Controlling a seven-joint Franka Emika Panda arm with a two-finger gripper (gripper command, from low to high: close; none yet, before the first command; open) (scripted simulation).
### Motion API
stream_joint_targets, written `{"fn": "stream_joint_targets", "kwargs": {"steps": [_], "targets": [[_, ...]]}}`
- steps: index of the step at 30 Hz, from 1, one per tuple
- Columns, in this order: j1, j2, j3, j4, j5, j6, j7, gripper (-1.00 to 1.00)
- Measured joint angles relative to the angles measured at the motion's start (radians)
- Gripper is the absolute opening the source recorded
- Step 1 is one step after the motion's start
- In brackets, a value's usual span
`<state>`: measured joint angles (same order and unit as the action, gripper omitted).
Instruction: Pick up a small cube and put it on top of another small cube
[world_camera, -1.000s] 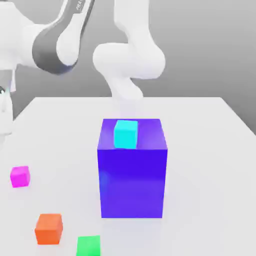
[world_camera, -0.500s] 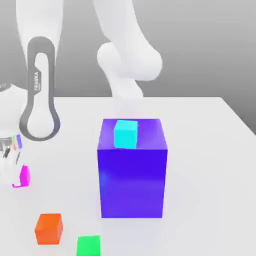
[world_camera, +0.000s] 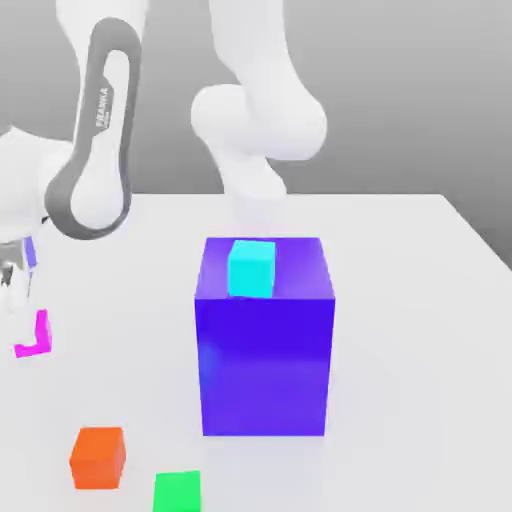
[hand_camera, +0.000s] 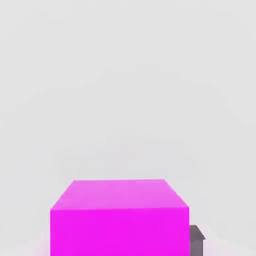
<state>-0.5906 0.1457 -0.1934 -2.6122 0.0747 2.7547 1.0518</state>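
From outside, my gripper (world_camera: 14, 285) sits at the exterior view's left edge, clenched on the pink cube (world_camera: 35, 335) above the table (world_camera: 400, 300). My hand camera shows the pink cube (hand_camera: 120, 217) close up between my fingers (hand_camera: 197, 237).

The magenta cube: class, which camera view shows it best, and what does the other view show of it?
The hand view shows the magenta cube best: its top and one side face are large and unobstructed. In the exterior view just a sliver of it shows at the exterior view's left edge, below the arm.
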Motion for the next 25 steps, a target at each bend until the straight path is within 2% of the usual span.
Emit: {"fn": "stream_joint_targets", "kwargs": {"steps": [17,22,23,25], "targets": [[0.27,0.047,0.295,0.229,-0.108,-0.18,-0.172,-1.0],[0.309,0.186,0.294,0.254,-0.148,-0.068,-0.163,-1.0],[0.311,0.204,0.292,0.255,-0.153,-0.051,-0.159,1.0],[0.311,0.204,0.292,0.255,-0.153,-0.051,-0.159,1.0]]}}
